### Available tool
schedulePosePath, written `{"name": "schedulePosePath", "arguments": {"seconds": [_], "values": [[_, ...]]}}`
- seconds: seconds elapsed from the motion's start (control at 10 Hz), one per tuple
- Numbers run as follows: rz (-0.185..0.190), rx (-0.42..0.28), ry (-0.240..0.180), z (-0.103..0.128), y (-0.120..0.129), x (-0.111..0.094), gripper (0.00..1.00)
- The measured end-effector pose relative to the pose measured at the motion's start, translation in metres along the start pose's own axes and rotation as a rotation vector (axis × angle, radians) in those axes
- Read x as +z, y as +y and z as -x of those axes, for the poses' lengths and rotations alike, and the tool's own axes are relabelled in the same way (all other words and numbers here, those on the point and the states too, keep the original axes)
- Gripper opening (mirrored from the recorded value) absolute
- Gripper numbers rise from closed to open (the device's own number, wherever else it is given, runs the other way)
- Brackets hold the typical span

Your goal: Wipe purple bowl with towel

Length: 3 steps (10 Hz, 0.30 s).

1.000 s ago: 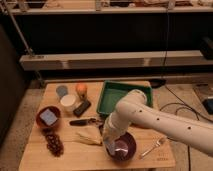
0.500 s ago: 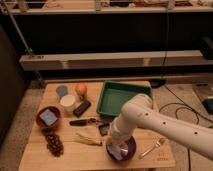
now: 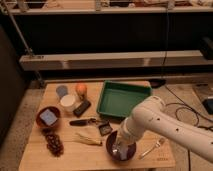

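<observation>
Purple bowl (image 3: 129, 150) sits at front edge of bench (image 3: 37, 155), right of centre. Claw (image 3: 121, 148) is above it, holding pale towel (image 3: 122, 151) over the bowl floor; claw is clamped. Step looks like carrying the towel over the bowl. Next move calls for sweeping the towel round the inner wall without tipping the bowl. Nearby: fork (image 3: 152, 148) just right, small dark object (image 3: 104, 129) just left, green tray (image 3: 125, 99) behind. Arm hides much of bowl.
</observation>
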State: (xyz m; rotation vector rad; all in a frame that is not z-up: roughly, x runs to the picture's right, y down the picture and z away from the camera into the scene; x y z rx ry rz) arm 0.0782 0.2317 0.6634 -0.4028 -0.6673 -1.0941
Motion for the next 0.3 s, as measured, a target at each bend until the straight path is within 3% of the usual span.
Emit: {"name": "schedulePosePath", "arguments": {"seconds": [0.3], "values": [[0.019, 0.039, 0.053, -0.0095, 0.0047, -0.0084, 0.14]]}}
